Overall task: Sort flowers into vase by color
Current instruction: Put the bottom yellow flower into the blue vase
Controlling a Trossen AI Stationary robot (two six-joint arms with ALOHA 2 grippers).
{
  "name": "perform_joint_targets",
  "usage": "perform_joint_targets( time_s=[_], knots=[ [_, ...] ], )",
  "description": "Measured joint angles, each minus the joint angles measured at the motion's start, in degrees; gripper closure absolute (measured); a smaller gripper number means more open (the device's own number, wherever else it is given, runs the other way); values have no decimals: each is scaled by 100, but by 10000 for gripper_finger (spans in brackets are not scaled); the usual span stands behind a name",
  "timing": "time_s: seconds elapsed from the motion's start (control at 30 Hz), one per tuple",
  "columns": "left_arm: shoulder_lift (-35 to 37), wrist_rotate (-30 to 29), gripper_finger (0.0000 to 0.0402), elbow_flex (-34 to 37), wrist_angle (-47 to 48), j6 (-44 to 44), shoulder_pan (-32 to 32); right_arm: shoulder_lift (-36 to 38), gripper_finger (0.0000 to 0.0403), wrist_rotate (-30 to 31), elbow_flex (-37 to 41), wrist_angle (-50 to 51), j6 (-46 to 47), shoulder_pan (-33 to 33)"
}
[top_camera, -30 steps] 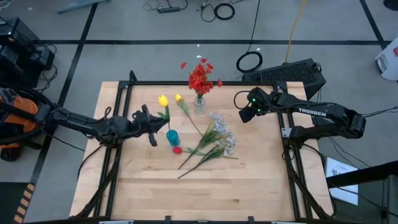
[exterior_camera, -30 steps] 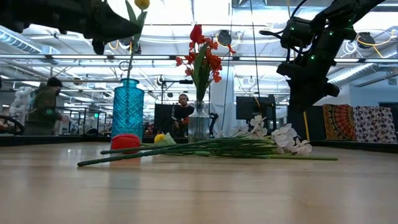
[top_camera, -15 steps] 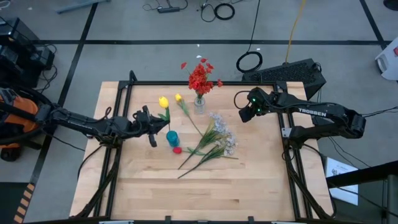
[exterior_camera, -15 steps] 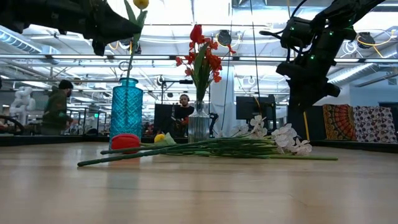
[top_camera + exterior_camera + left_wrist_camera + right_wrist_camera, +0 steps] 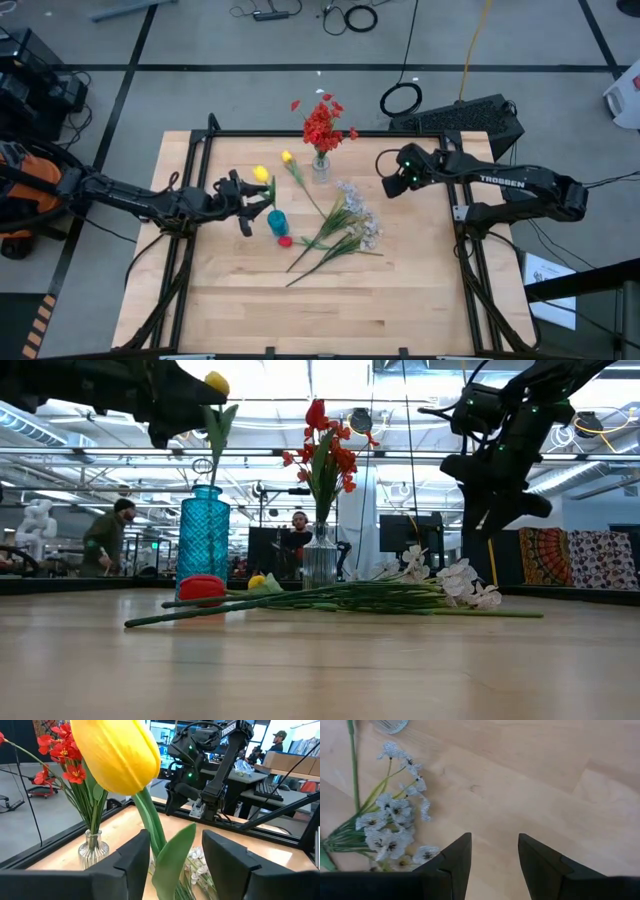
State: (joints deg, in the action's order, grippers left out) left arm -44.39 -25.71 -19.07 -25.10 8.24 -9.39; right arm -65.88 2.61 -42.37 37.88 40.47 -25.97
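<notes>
Note the table (image 5: pixel 400 300): pale wood planks, matt, with visible grain. The yellow tulip (image 5: pixel 117 752) between the left gripper's (image 5: pixel 175 857) fingers has a smooth, waxy, slightly satiny bloom and a plastic-looking green stalk. The fingers (image 5: pixel 227 857) themselves are dark, matt, moulded plastic. Just below that claw stands the blue vase (image 5: pixel 204 540), glossy, faceted, see-through glass or plastic. Beyond it, the clear vase (image 5: pixel 93 851) is ribbed and shiny. Ahead of the right gripper (image 5: pixel 492 860), the white sprays (image 5: pixel 395 820) look like thin, matt cloth.
</notes>
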Motion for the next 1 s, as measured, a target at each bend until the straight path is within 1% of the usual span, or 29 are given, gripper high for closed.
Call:
perform_joint_targets(
  time_s=[0.2, 0.27, 0.43, 0.53, 0.7, 0.83, 1.0],
  knots=[
    [236, -72, 212, -10, 117, -18, 0, 178, 250, 17, 0, -1, 618, 315],
    [377, -139, 212, -107, 432, -131, 0, 282, 250, 30, 0, -12, 793, 450],
    [636, -154, 212, -640, 1869, -163, 0, 457, 250, 180, -2, -38, 1279, 740],
    [672, -113, 212, -1023, 2913, -127, 0, 482, 250, 362, -2, -54, 1641, 913],
    [672, -28, 212, -1617, 4516, 48, 0, 482, 250, 463, -2, -381, 2100, 1212],
    [682, -22, 212, -2012, 5334, 196, 0, 482, 251, 765, -2, -645, 2526, 1494],
    [738, 28, 212, -2357, 5949, 200, 0, 482, 266, 804, -2, -1041, 3002, 1863]
  ],
)
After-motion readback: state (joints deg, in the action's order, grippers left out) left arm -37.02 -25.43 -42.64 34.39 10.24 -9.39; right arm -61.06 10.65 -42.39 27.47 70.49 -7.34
